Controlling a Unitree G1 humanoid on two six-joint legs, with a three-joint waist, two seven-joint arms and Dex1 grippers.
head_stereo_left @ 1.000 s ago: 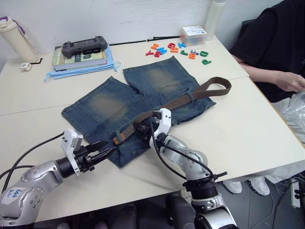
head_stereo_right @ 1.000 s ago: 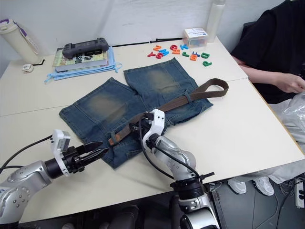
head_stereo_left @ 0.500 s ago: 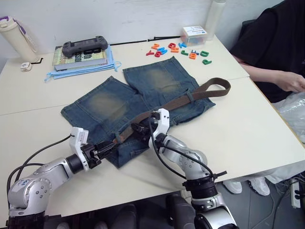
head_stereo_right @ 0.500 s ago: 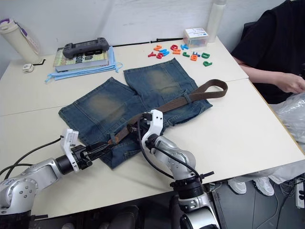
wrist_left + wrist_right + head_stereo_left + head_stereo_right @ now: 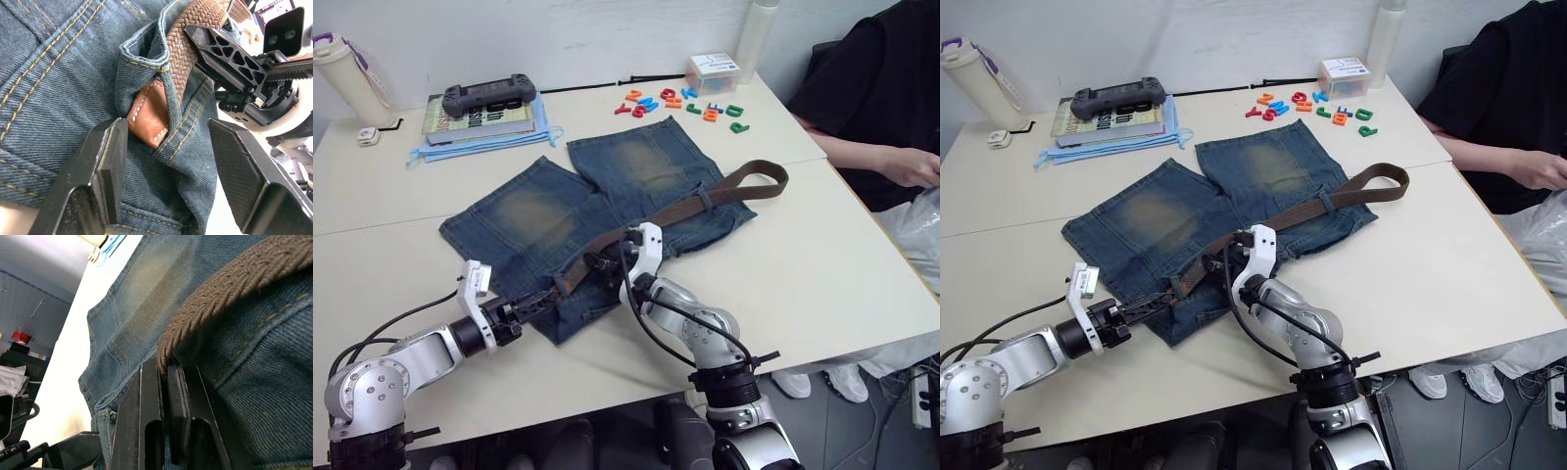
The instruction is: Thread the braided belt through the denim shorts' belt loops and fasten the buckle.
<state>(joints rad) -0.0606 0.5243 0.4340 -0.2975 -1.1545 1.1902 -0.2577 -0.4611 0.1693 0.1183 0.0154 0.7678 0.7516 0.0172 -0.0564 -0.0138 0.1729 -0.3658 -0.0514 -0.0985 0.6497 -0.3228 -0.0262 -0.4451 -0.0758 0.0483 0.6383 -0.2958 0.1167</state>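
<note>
The denim shorts (image 5: 607, 196) lie flat on the table, waistband towards me. The braided belt (image 5: 666, 213) runs along the waistband and curls into a loop at the right (image 5: 759, 176). Its tan leather tip (image 5: 149, 120) pokes out of one of the belt loops (image 5: 146, 56) at the near left corner. My left gripper (image 5: 540, 299) is open, one finger (image 5: 100, 176) on each side of that tip. My right gripper (image 5: 599, 264) is shut on the belt (image 5: 220, 298) just beyond that loop. The buckle is hidden.
At the back left a game controller (image 5: 487, 96) rests on a book and blue masks, with a bottle (image 5: 347, 78) beside them. Coloured letters (image 5: 680, 101) and a small box (image 5: 710, 70) sit at the back. A person (image 5: 876, 98) sits at the right.
My left gripper has come down a little at the shorts' near corner and brackets the belt tip. The right gripper has kept its hold in place.
</note>
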